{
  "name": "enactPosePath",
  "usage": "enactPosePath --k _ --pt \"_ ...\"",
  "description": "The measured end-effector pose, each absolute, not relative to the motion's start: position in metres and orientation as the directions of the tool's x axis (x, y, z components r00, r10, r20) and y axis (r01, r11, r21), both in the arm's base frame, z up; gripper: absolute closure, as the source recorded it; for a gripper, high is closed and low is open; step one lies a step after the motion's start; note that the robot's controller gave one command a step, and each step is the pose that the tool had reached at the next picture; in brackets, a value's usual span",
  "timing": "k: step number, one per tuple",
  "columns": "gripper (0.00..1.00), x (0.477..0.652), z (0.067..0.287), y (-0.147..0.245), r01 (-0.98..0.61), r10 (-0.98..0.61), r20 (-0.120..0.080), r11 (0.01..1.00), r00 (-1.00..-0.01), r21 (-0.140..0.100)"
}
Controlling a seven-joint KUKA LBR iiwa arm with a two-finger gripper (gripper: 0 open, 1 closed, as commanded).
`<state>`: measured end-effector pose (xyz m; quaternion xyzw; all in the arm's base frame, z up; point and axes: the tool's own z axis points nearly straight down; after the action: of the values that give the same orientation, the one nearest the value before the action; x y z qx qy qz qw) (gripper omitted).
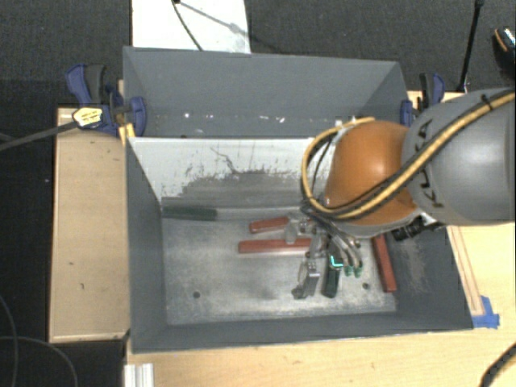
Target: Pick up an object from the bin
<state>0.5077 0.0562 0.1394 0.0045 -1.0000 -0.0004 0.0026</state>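
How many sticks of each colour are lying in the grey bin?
Reddish-brown sticks: 3
Dark green sticks: 2
Total: 5

**Five sticks, flat on floor of grey metal bin [145, 240]**

Short reddish-brown flat stick [268, 226] nr centre, slightly tilted. Longer reddish-brown flat stick [272, 247] just in front of it, approx parallel. Third reddish-brown stick [385, 266] at rt side, running back-to-front, well apart. Dark green stick [190, 213] at back-left floor edge, another just by gripper.
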Motion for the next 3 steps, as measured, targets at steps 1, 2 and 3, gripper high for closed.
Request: enactPosePath --k 1,2,3 --pt "1.0 0.51 0.143 0.056 -0.005 -0.005 -0.002 1.0 -1.0 0.001" --pt "0.0 0.51 0.143 0.056 -0.003 -0.003 -0.002 1.0 -1.0 0.001" --pt "0.0 0.593 0.069 0.06 -0.055 -0.055 -0.006 0.998 -0.998 0.0"
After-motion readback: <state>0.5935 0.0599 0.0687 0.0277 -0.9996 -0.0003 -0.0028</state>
